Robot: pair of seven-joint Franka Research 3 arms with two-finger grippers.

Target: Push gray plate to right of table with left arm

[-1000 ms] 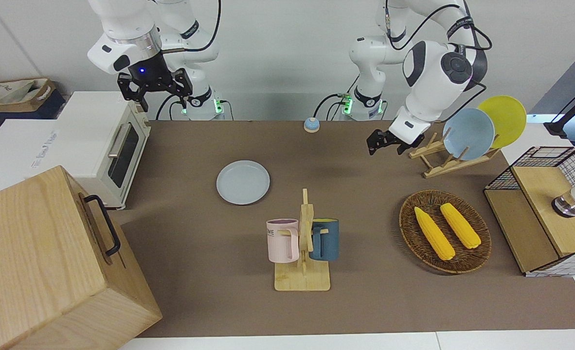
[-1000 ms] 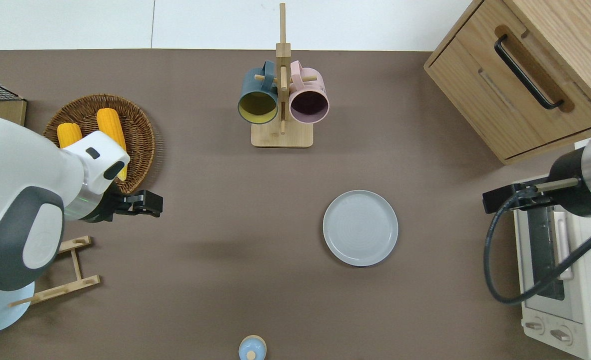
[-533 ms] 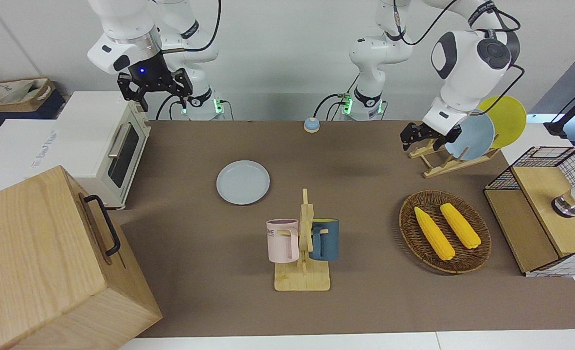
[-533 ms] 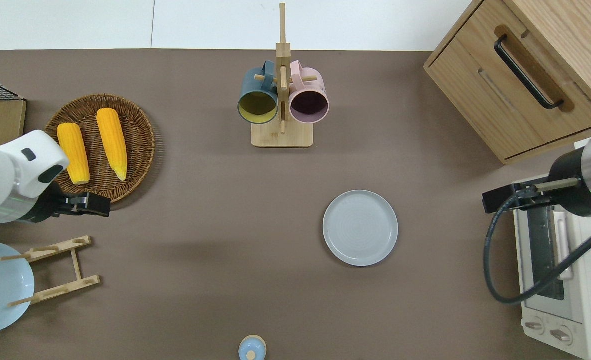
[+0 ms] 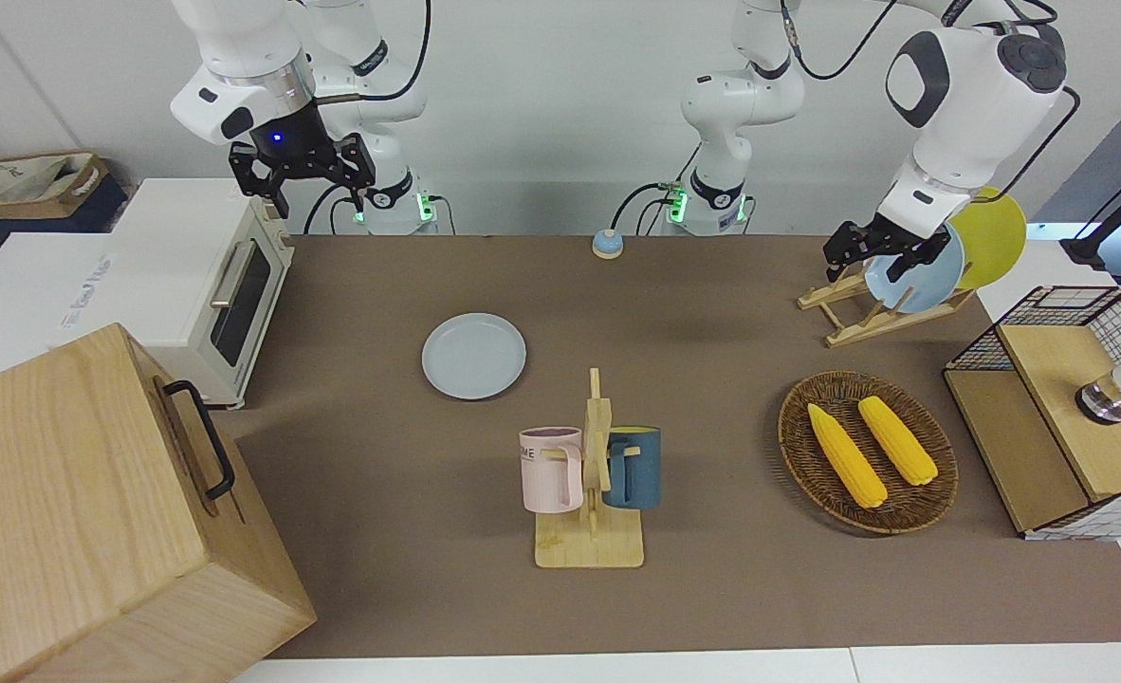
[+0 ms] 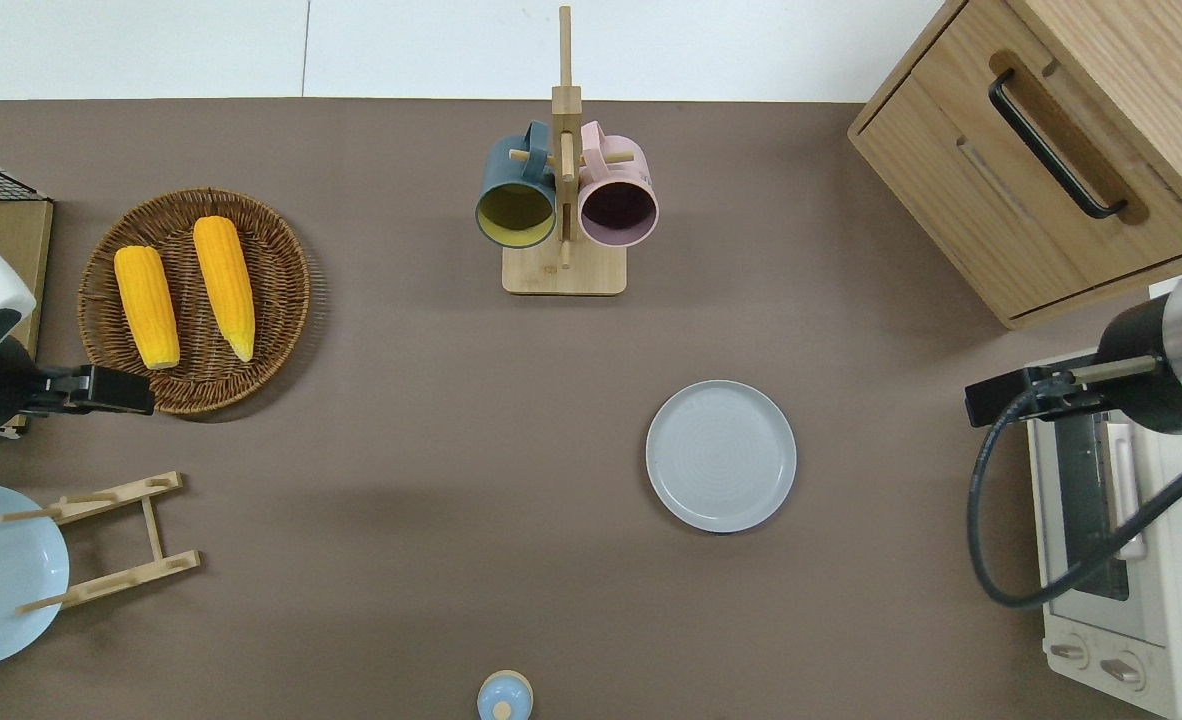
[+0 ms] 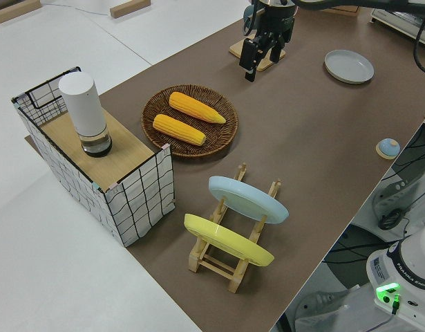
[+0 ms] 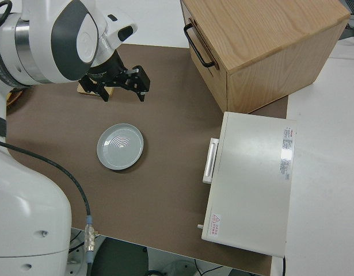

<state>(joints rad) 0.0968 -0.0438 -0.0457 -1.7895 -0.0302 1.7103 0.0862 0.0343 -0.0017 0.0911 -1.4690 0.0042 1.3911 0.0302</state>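
The gray plate (image 5: 473, 356) lies flat on the brown table (image 5: 712, 313), toward the right arm's end, nearer to the robots than the mug rack; it also shows in the overhead view (image 6: 721, 455) and the right side view (image 8: 120, 146). My left gripper (image 5: 872, 252) is open and empty, up in the air at its own end of the table. In the overhead view the left gripper (image 6: 146, 393) is over the rim of the wicker basket (image 6: 191, 300), a long way from the plate. My right gripper (image 5: 303, 182) is parked and open.
Two corn cobs (image 5: 869, 451) lie in the basket. A mug rack (image 5: 591, 484) holds a pink and a dark blue mug. A dish rack (image 5: 878, 308) holds a sky-blue plate (image 5: 926, 275) and a yellow plate (image 5: 992, 232). There are also a toaster oven (image 5: 210, 285), wooden cabinet (image 5: 86, 512), wire crate (image 5: 1063, 408) and blue bell (image 5: 606, 245).
My left arm has swung up and away toward its own end of the table, from the mid-table side of the basket to over the basket's rim. The gray plate and the right arm have not moved.
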